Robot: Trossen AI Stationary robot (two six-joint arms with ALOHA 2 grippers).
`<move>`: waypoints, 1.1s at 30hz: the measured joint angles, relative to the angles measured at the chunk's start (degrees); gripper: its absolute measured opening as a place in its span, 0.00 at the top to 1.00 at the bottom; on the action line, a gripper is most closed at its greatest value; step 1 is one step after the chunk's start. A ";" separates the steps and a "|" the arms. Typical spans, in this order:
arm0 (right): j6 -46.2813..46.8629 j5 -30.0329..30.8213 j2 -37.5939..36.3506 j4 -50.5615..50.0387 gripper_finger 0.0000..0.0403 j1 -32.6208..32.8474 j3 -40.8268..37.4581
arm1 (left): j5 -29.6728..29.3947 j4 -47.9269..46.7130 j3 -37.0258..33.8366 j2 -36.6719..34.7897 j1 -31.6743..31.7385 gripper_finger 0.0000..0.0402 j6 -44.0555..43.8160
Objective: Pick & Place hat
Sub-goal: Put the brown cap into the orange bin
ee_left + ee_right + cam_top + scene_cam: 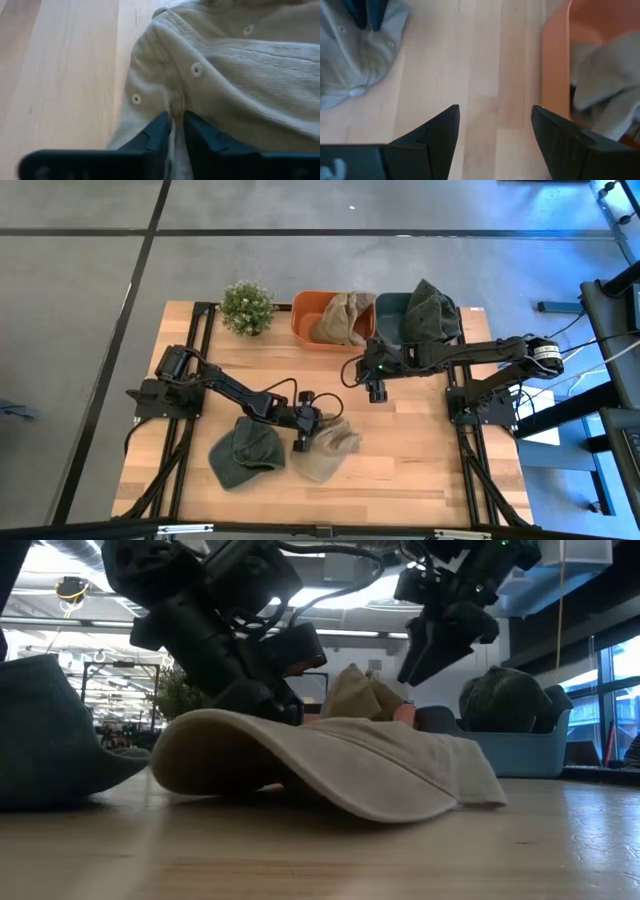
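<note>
A tan hat lies on the table near its front edge, brim toward the low camera. My left gripper sits at its left side, shut on the crown cloth. A dark green hat rests flat to the left of the tan one. My right gripper hangs open above the bare table middle, in front of the orange bin, touching nothing. That orange bin holds another tan hat; the blue bin holds a green hat. My left gripper pinches a raised fold of the tan hat's crown cloth between its two fingertips, close to the eyelets. It comes from the table's left, slanting down. The hat still lies on the table with its brim arched.
A small potted plant stands at the table's far left, beside the orange bin. Bare wood lies between the two grippers and along the right front of the table. The arm mounts sit at the left and right table edges.
</note>
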 joint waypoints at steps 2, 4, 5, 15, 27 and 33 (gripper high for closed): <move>1.78 -0.46 0.00 -1.54 0.38 0.00 0.00 | -0.15 0.04 -0.02 0.04 0.02 0.92 0.96; 2.23 -3.96 0.10 -2.26 0.38 0.00 0.00 | -1.04 0.11 -0.08 0.02 0.07 0.98 2.22; 1.64 -6.82 0.19 -2.16 0.38 0.00 0.00 | -1.91 0.17 -0.11 -0.20 0.07 0.98 3.24; -7.96 -26.79 0.24 2.98 0.38 1.77 0.00 | -5.73 3.11 -0.40 -6.11 0.15 0.99 17.64; -9.15 -22.55 0.51 9.43 0.38 5.48 0.00 | -2.75 5.29 -0.30 -12.00 0.13 0.99 22.05; -10.67 -16.13 1.88 6.09 0.38 11.25 0.01 | -2.99 3.94 -0.26 -12.00 0.13 0.99 21.74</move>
